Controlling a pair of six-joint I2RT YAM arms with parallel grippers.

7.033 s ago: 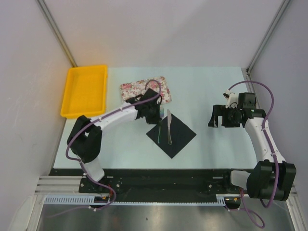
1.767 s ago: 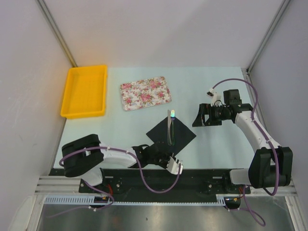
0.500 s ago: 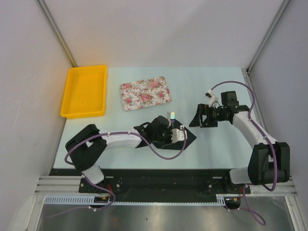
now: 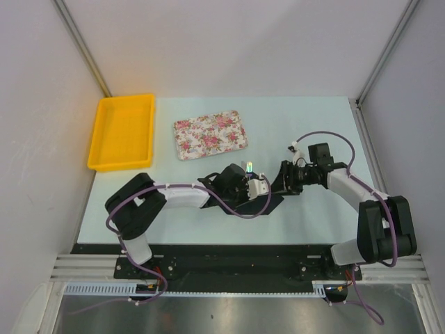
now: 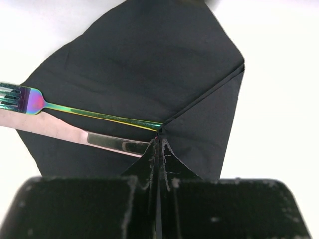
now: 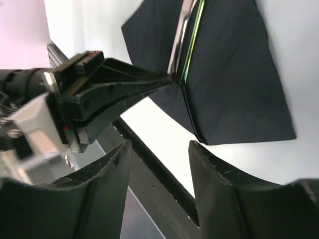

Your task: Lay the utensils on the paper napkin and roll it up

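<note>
The black paper napkin (image 5: 134,64) lies on the table with one corner folded up over it. My left gripper (image 5: 158,142) is shut on that folded corner, right at the handle ends of the utensils. An iridescent fork (image 5: 75,110) and a silvery knife (image 5: 75,135) lie side by side on the napkin, the fork's tines past its edge (image 4: 247,167). In the top view the left gripper (image 4: 245,191) sits over the napkin (image 4: 273,197). My right gripper (image 6: 158,159) is open and empty, just off the napkin's right corner (image 6: 234,74), also in the top view (image 4: 279,182).
A pink-flowered tray (image 4: 208,134) lies behind the napkin. A yellow bin (image 4: 122,131) stands at the far left. The table's dark front edge (image 6: 159,164) runs close below the right gripper. The left gripper's body (image 6: 99,94) shows in the right wrist view.
The left gripper went to the napkin's near corner, took hold and pulled it up over the utensil handles. The right gripper moved left to the napkin's right corner.
</note>
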